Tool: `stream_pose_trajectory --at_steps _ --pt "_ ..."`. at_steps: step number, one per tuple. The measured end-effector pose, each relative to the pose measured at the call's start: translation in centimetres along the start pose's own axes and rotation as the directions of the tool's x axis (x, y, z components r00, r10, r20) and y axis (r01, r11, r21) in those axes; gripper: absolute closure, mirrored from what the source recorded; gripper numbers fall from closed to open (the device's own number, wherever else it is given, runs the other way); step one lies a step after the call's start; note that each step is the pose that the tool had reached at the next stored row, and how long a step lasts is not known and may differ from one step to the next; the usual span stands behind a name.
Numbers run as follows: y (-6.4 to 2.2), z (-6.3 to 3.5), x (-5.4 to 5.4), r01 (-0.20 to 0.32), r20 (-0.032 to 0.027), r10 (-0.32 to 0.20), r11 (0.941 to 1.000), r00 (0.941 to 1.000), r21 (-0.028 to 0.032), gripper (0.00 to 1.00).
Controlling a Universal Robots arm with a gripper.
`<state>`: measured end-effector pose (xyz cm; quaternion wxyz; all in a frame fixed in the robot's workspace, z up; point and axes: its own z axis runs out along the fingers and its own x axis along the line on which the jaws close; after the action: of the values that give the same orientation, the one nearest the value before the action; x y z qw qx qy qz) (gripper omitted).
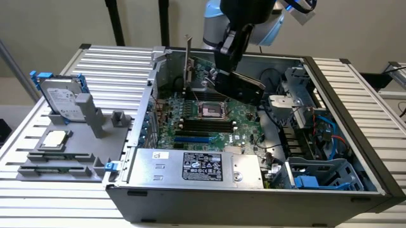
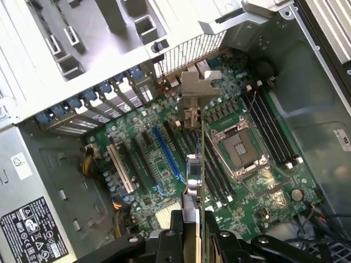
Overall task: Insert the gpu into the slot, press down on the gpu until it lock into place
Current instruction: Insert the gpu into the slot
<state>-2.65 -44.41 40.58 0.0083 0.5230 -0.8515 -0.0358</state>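
Wrist view: pincer [image 2: 192,222] clenched on gpu [image 2: 192,104], held edge-on above board [image 2: 137,164], seemingly offset from slot [image 2: 167,156]. Risk: a misaligned descent jams card edge against neighbouring memory slots [image 2: 271,129].

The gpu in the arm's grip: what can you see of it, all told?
The gpu is a thin, flat black card with a silver metal bracket at one end. The gripper clamps it by its upper edge. It hangs tilted in the air inside the open case, above the motherboard. It is not seated in the blue slot.
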Motion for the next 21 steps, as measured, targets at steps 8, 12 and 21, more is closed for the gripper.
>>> stream_pose_trajectory --at_steps 8,12,21 --pt "0.0 0.04 0.0 0.143 0.0026 -0.143 0.9897 0.9898 0.0115 0.74" --pt "-0.01 0.09 0.0 0.21 0.0047 -0.21 0.9775 0.9777 0.0197 0.74" --pt "-0.02 0.34 0.01 0.361 0.0088 -0.361 0.9322 0.9324 0.0287 0.74"
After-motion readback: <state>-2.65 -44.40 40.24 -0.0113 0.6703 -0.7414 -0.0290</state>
